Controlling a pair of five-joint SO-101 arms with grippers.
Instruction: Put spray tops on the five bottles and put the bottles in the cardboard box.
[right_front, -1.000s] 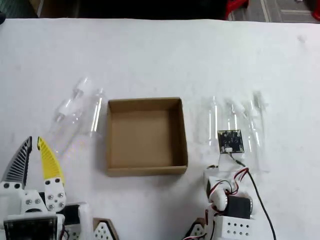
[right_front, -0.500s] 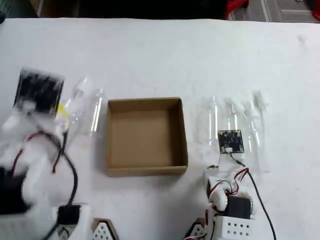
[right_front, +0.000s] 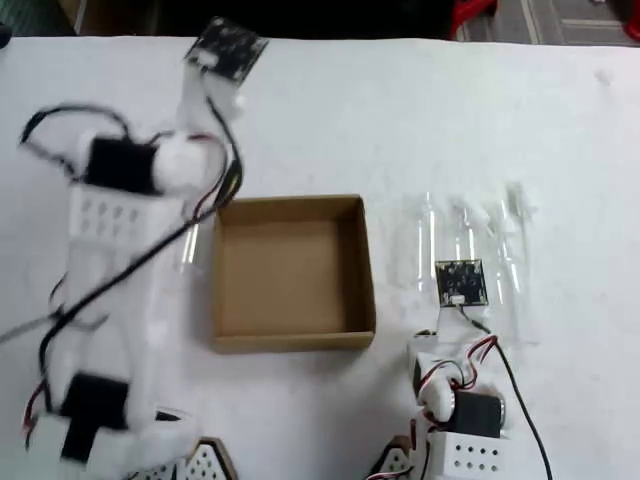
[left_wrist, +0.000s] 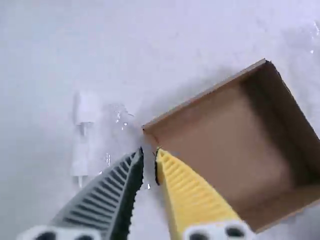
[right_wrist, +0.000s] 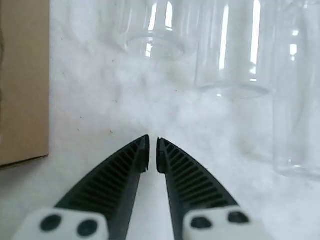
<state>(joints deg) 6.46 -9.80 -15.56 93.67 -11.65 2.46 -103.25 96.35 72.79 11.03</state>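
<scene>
Risk: left gripper (left_wrist: 148, 157), jaws all but closed on nothing, hangs over the cardboard box (left_wrist: 200, 96) corner; dropping here could snag the rim or roll the clear bottle (left_wrist: 120, 117) by the white spray top (left_wrist: 84, 106); plastic smooth, round, slippery. Box matte brown, square, empty. Three clear bottles (right_front: 465, 240) lie side by side at right; right gripper (right_wrist: 152, 150) narrow, empty, near them.

Stretched far forward with the left arm (right_front: 112, 218), folded low with the right arm (right_front: 462, 412).
Pinched almost closed at the left tool (left_wrist: 148, 161) and right tool (right_wrist: 152, 152), gripping nothing.
</scene>
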